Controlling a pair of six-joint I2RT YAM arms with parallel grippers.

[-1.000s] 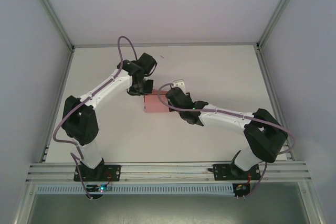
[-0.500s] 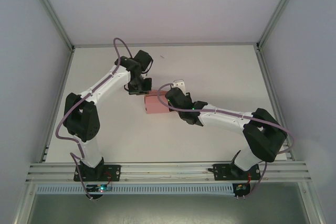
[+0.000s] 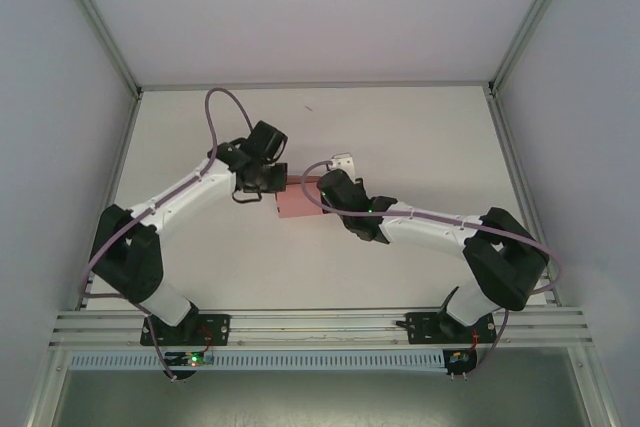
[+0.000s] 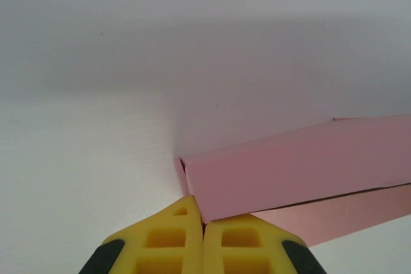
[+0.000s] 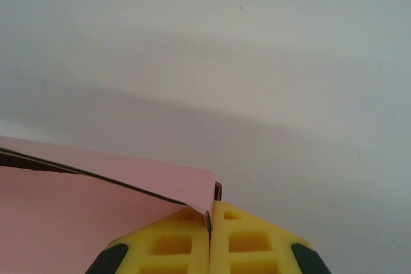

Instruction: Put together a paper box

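Left gripper (image 4: 203,221) and right gripper (image 5: 210,215), each pinched tight on an opposite corner of the paper box (image 3: 296,201), apparently mid-fold; squaring it probably demands coordinated motion.

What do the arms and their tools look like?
The left arm and right arm have white links, black joints and a purple cable each. The left tool and right tool have yellow fingers with rectangular recesses, black at the base.
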